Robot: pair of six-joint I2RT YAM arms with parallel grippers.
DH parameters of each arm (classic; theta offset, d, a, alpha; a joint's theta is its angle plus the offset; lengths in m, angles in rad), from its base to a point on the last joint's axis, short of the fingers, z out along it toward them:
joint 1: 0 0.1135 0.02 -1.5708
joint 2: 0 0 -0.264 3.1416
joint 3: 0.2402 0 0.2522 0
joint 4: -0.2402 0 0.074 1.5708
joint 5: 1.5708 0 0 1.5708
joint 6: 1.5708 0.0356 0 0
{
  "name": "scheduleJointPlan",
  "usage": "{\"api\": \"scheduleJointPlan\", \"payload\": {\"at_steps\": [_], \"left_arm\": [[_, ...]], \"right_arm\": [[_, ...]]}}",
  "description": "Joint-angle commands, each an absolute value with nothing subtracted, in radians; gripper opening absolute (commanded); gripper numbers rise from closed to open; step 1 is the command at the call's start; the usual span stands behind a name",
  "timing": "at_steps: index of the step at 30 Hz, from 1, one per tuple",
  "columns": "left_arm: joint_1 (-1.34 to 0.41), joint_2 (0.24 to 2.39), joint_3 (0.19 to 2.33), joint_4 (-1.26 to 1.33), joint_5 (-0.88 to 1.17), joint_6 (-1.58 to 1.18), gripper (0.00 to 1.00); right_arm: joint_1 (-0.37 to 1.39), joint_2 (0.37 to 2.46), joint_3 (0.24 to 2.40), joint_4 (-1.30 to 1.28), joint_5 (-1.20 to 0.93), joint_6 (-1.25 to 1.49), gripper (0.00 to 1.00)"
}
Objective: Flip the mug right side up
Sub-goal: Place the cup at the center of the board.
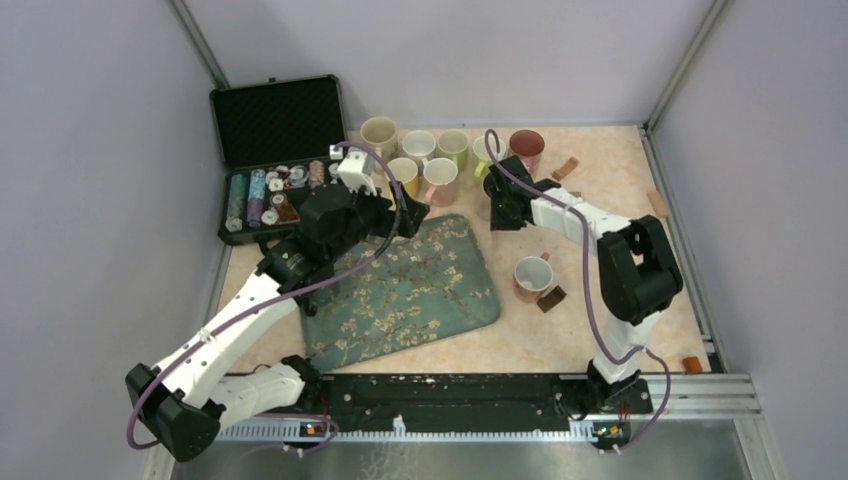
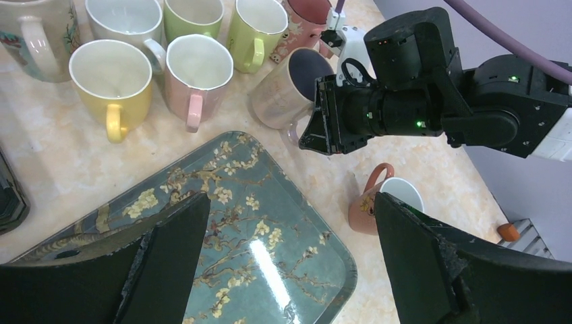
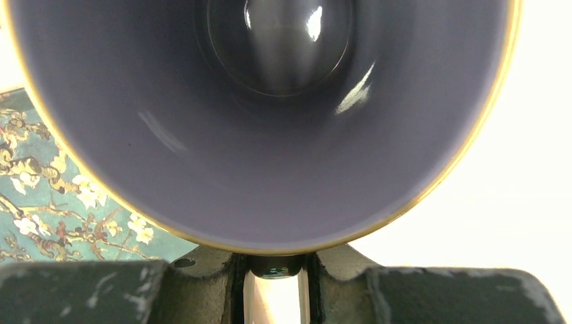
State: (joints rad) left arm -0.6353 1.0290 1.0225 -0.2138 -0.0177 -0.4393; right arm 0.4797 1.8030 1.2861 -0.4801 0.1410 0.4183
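Note:
The mug (image 2: 287,91) is pinkish outside and purple inside with a gold rim. It is tipped over, its mouth facing up and to the right, just beyond the tray's far corner. My right gripper (image 2: 316,131) is shut on its handle. In the right wrist view the purple inside of the mug (image 3: 270,101) fills the frame, and the right gripper (image 3: 276,287) pinches the pale handle below the rim. My left gripper (image 2: 290,202) hangs wide open above the floral tray (image 2: 256,250), holding nothing. From above, the left gripper (image 1: 405,218) and the right gripper (image 1: 500,203) stand close together.
Several upright mugs (image 1: 420,150) are grouped at the back, and a brown mug (image 1: 530,277) stands right of the tray (image 1: 440,300). An open black case (image 1: 275,150) with chips sits at the back left. Small brown blocks (image 1: 566,168) lie on the right side.

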Motion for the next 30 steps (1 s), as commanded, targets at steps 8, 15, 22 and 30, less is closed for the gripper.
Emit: {"api": "scheduleJointPlan", "payload": {"at_steps": [8, 15, 22, 30], "left_arm": [[-0.629, 1.018, 1.006, -0.205, -0.035, -0.442, 0.98], [-0.63, 1.031, 0.998, -0.204, -0.035, -0.449, 0.98], [-0.628, 1.048, 0.981, -0.206, -0.041, -0.472, 0.98], [-0.627, 1.061, 0.985, -0.254, -0.093, -0.503, 0.98]], "right_arm": [[0.472, 1.853, 1.451, -0.467, 0.177, 0.376, 0.03], [0.473, 1.879, 1.484, -0.503, 0.185, 0.364, 0.2], [0.475, 1.882, 1.498, -0.518, 0.169, 0.364, 0.43], [0.476, 1.826, 1.483, -0.529, 0.168, 0.374, 0.62]]}}
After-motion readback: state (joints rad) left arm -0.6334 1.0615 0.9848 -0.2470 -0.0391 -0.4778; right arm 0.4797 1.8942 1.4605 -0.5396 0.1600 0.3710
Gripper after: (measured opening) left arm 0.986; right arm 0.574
